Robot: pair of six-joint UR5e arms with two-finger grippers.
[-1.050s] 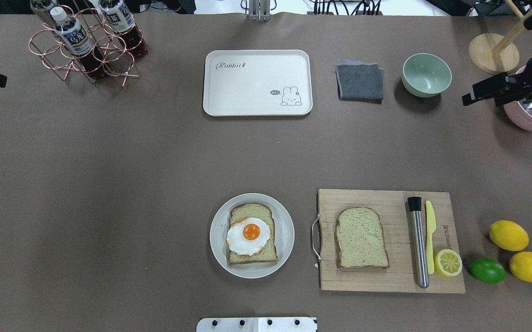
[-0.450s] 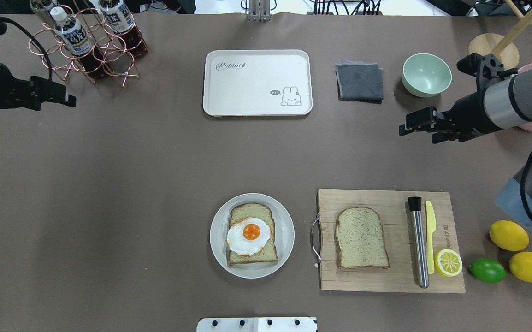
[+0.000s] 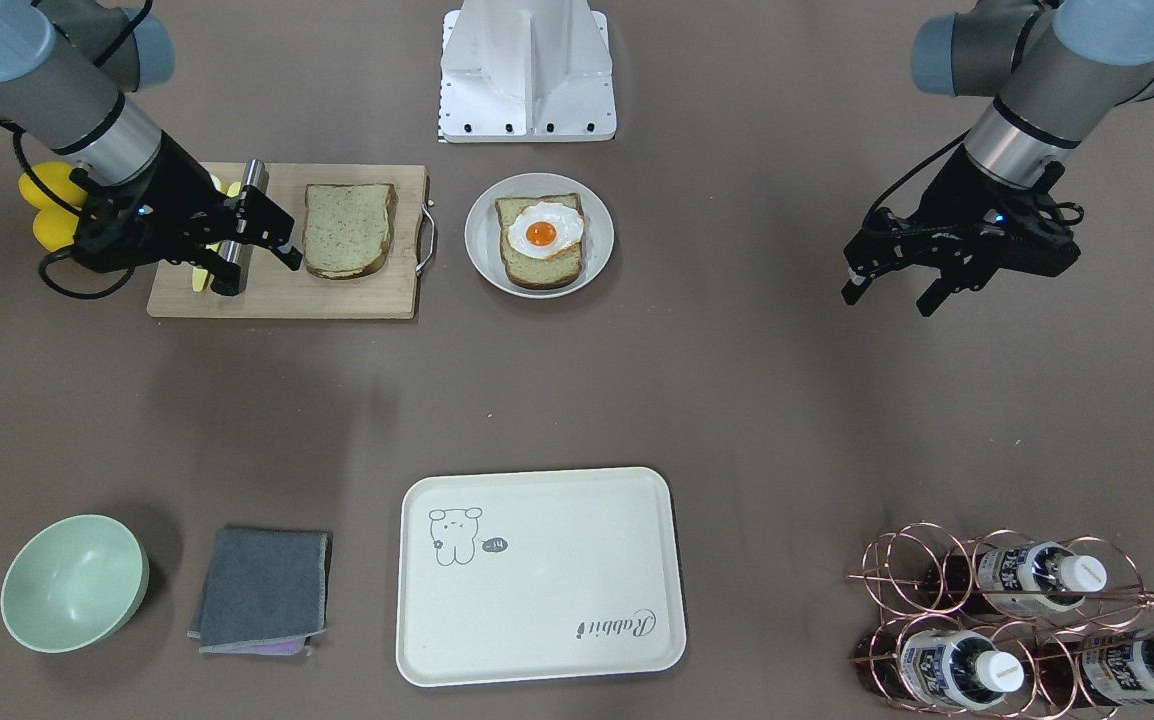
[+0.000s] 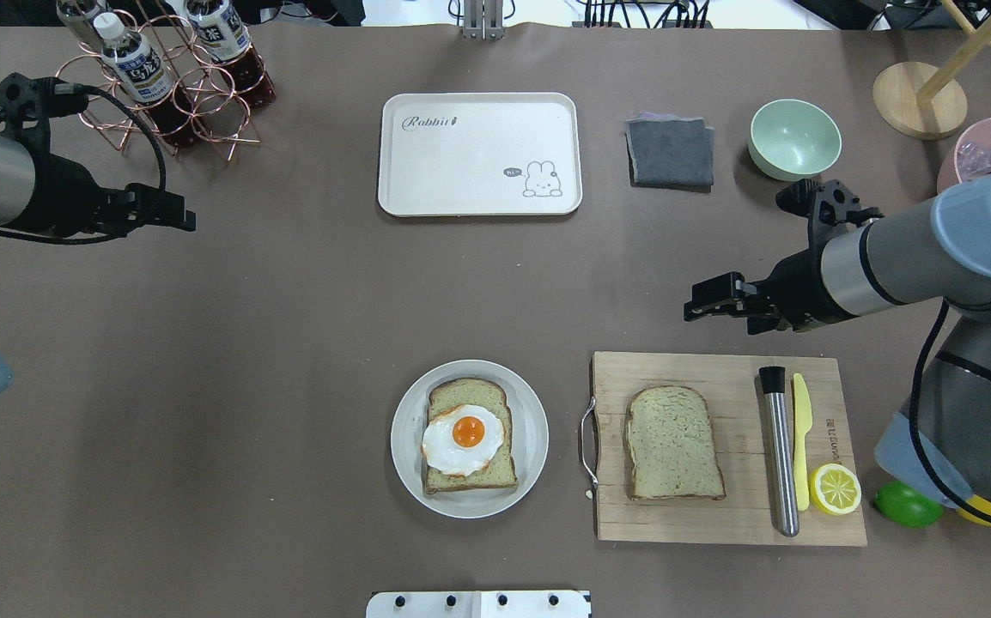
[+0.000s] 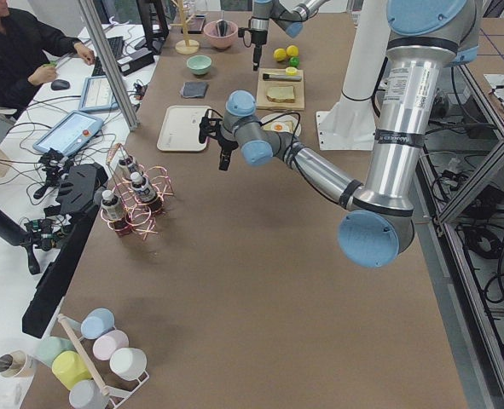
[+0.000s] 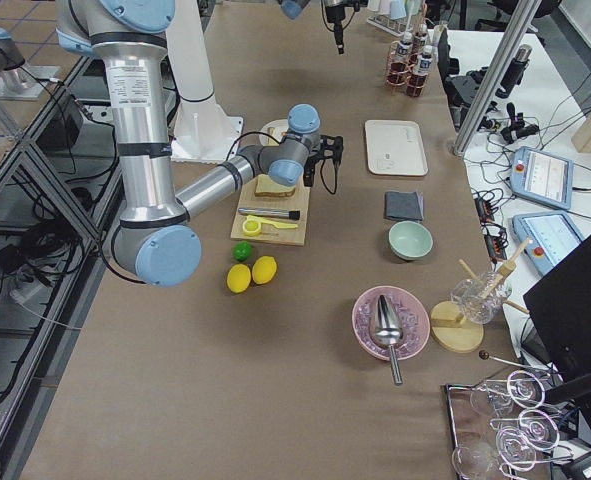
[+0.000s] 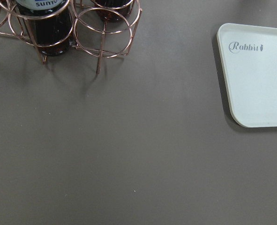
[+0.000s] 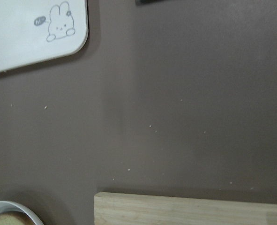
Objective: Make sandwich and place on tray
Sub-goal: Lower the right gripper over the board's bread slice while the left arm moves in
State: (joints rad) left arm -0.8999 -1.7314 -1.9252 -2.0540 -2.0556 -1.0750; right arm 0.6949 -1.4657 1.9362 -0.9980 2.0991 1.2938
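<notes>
From the front, the right end effector hangs above the wooden board, its fingers spread and empty, beside the loose slice that lies flat there; the left end effector hovers over bare desk, also spread wide with nothing in it; the plate carries the other slice with the egg on top, so the sandwich lacks its lid; the tray lies well apart, on the side of the desk away from the robot.

From overhead, the right end effector shows just past the board's far edge, so it probably sits high; the step in hand looks like fetching the loose slice; it is best to come down across the crust edges, clear of the metal rod, pinch lightly since the bread seems soft, then set it square over the egg.

The side views show both arms raised; the fingers are too small to judge there.

The left wrist view shows a tray corner and a bottle; the right wrist view shows the board's edge, the plate's rim and a tray corner, with no fingers in frame.
</notes>
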